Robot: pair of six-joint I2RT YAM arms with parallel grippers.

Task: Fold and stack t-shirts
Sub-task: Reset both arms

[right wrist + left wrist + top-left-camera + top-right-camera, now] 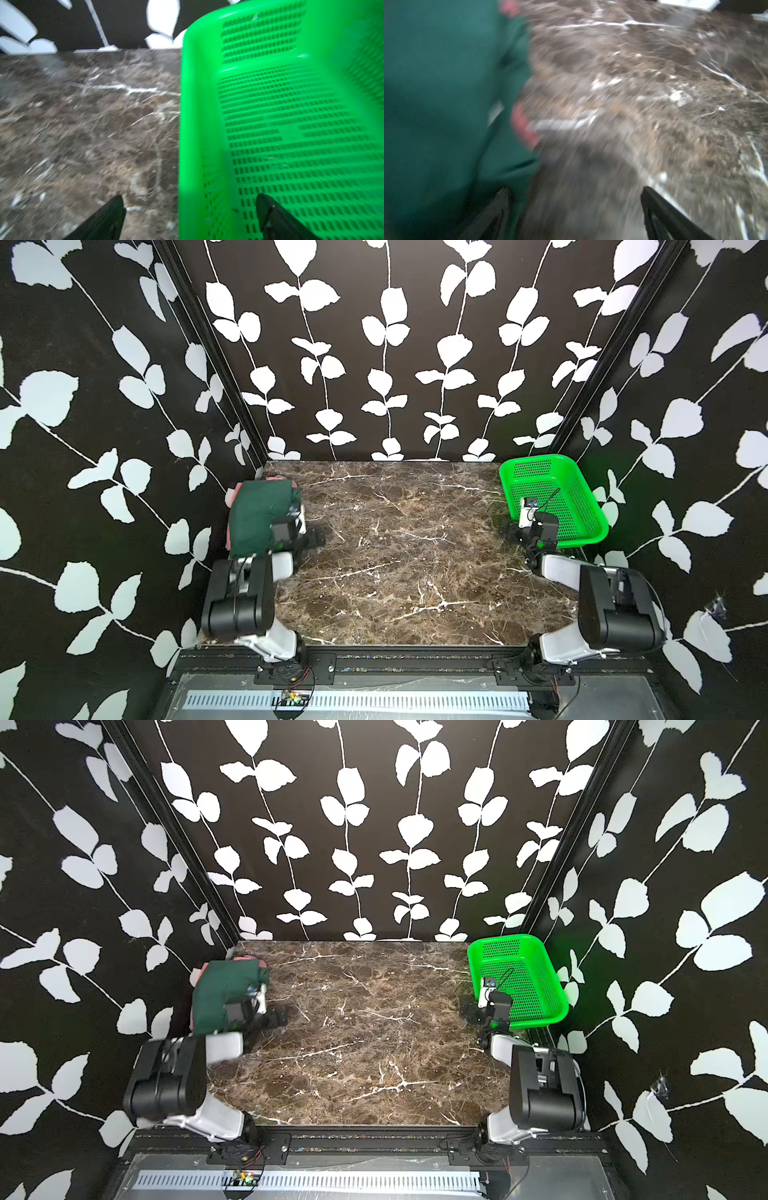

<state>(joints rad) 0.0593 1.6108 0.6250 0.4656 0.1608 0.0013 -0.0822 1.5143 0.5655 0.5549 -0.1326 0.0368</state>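
**Left arm [239, 597] and right arm [615, 605] poised, jaws released, beside folded tees**

Nearest the lens, the two arms' black elbows rise from the front rail of the marble table [415, 564]. The left gripper [575, 216], spread wide and grasping nothing, hangs at the edge of the dark green t-shirt [253, 518], which lies folded at the table's far left corner atop a salmon-pink t-shirt [277, 479] showing only at the edges. The right gripper [191, 218], equally spread and empty, straddles the left wall of the bright green basket [552, 459] at the far right. Both wrist views are blurred.
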